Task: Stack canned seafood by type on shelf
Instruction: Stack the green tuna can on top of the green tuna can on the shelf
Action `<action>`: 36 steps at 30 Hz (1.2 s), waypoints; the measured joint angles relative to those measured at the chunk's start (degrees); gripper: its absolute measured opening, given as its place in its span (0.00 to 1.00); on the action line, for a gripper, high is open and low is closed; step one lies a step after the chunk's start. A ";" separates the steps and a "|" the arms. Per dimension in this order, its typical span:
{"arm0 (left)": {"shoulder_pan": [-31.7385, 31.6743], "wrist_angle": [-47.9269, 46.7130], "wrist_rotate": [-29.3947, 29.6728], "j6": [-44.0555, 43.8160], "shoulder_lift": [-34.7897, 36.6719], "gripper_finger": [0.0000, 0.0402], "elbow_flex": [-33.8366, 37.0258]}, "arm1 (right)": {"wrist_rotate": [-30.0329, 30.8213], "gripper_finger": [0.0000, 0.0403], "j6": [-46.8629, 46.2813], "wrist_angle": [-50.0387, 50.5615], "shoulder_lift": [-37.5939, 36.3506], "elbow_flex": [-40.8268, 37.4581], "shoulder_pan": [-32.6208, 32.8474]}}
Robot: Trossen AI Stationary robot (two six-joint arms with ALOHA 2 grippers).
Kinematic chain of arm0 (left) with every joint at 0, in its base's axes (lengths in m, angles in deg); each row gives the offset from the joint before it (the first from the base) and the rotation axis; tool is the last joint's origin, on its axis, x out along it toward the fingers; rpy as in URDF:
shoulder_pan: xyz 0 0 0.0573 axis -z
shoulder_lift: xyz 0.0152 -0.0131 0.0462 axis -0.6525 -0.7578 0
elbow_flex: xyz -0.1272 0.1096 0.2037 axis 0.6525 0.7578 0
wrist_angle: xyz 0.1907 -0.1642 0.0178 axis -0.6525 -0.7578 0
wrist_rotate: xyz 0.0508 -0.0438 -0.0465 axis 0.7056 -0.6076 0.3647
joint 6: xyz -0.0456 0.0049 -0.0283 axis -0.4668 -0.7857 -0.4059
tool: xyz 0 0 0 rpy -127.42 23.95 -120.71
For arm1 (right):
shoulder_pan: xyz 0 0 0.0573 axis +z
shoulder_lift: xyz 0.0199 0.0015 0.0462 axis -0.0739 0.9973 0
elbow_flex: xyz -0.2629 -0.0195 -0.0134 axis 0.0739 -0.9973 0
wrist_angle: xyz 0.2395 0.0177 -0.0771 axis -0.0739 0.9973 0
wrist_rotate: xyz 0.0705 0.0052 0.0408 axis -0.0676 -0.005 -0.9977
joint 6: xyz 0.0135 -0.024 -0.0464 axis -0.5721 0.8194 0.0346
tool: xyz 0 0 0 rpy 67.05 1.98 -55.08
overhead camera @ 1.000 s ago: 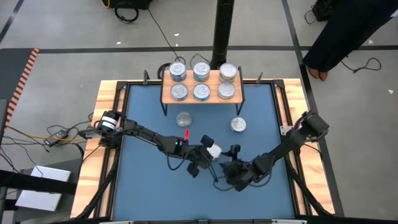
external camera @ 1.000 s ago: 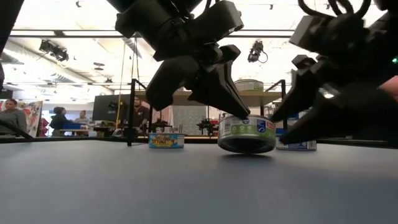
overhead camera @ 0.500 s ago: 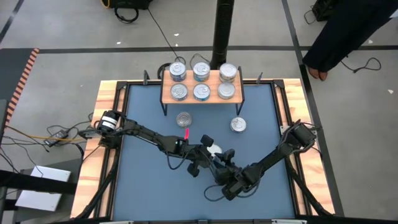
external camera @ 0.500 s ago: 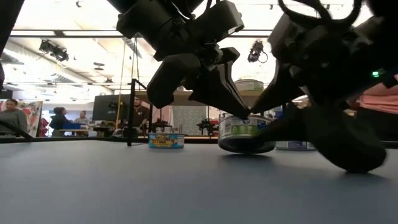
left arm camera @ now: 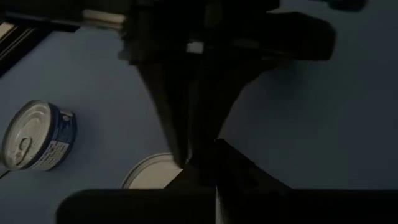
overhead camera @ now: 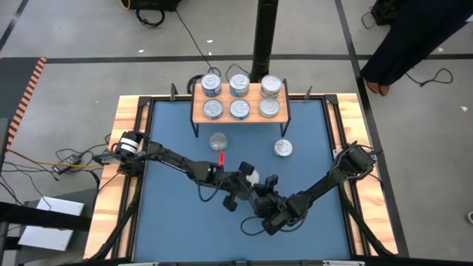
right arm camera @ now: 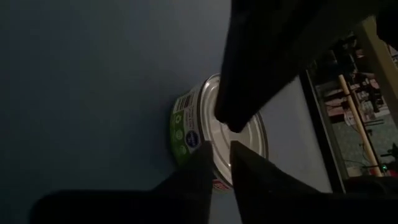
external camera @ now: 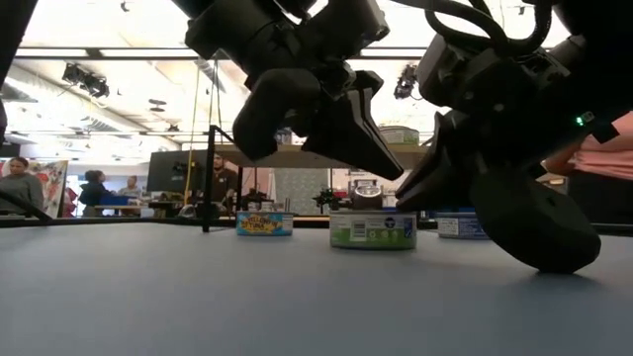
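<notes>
— Where's the tin they're both crowding over?

— The green-labelled tin (external camera: 373, 228) sits flat on the blue mat (overhead camera: 170, 214), just off the mat's middle toward five o'clock, shiny top up. Neither arm has it off the surface.

— And the left gripper?

— The left gripper (external camera: 388, 166) reaches in from nine o'clock. Its fingers are pressed tight together into one dark wedge, with nothing between them, and the tip hangs just above the tin's top edge.

— The right one?

— The right gripper (right arm camera: 230, 146) comes in low from four o'clock and sits right beside the same tin. Its fingers are drawn almost together, with only a thin slit between them. The tin's silver lid shows past that slit, and I can't see anything pinched in it.

— What about the shelf?

— The shelf (overhead camera: 225, 97) stands at twelve o'clock on the mat, a light-wood board on thin black legs. Six tins (overhead camera: 239, 109) are on it in two rows of three.

— Any strays?

— Two. One loose tin (overhead camera: 218, 141) lies in front of the shelf, toward eleven o'clock from the mat's middle. The other tin (overhead camera: 283, 148) lies toward two o'clock. Both are well apart from the grippers.

— Anybody near?

— A person in dark clothes (overhead camera: 414, 37) stands off the table, out past one o'clock.
</notes>
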 joint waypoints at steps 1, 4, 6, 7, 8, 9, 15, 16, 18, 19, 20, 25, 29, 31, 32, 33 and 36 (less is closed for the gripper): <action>-0.06 -0.02 0.16 0.00 0.02 0.00 0.00 | 0.04 0.14 0.06 0.02 0.00 0.00 0.02; -0.06 -1.09 3.62 -0.11 0.02 0.00 0.00 | -0.11 0.11 0.09 0.05 0.00 0.00 0.12; -0.06 -2.59 6.10 -0.33 -0.02 0.02 0.00 | -0.14 0.11 0.20 0.40 -0.25 -0.02 0.43; -0.08 -3.73 6.08 -0.25 -0.04 0.04 0.00 | -0.12 0.12 0.24 0.44 -0.35 -0.03 0.52; -0.08 -4.69 6.01 -0.24 -0.13 0.06 0.00 | -0.23 0.13 0.15 0.80 -0.76 -0.07 0.71; -0.07 -5.45 5.89 -0.24 -0.20 0.08 0.00 | -0.42 0.15 0.15 1.27 -1.08 -0.11 0.80; -0.17 -7.45 5.52 -0.07 -0.22 0.26 0.51 | -1.71 0.29 -4.42 4.00 -4.71 -0.13 0.85; -0.26 -7.56 5.45 -0.04 -0.22 0.28 0.64 | -1.76 0.31 -5.23 4.78 -5.18 -0.13 0.85; -0.37 -7.26 5.49 0.51 -0.22 0.31 1.19 | -1.89 0.34 -6.32 5.47 -5.73 -0.13 0.85; -0.50 -7.50 5.74 1.68 -0.22 0.31 1.42 | -1.92 0.35 -6.48 5.69 -5.95 -0.13 0.87; -0.50 -7.31 6.33 2.51 -0.39 0.31 1.76 | -1.91 0.35 -6.47 5.83 -6.06 -0.13 0.87; -0.74 -6.75 8.47 3.06 -1.76 0.24 1.97 | -1.93 0.36 -6.56 5.91 -6.10 -0.13 0.87; -0.69 -5.94 8.97 4.72 -2.49 0.11 1.77 | -1.94 0.36 -6.64 5.97 -6.10 -0.13 0.90; -0.69 -5.69 8.87 4.76 -2.49 0.04 1.77 | -1.95 0.36 -6.69 6.03 -6.11 -0.13 0.91; -0.69 -5.41 8.85 4.81 -2.47 0.02 1.77 | -1.95 0.36 -6.68 6.10 -6.10 -0.13 0.98; -0.69 -5.45 8.74 4.96 -2.27 0.02 1.79 | -1.95 0.36 -6.61 6.14 -6.10 -0.13 1.06; -0.69 -6.35 8.28 5.41 -2.24 0.01 1.26 | -2.20 0.36 -6.54 6.52 -6.16 -0.13 1.25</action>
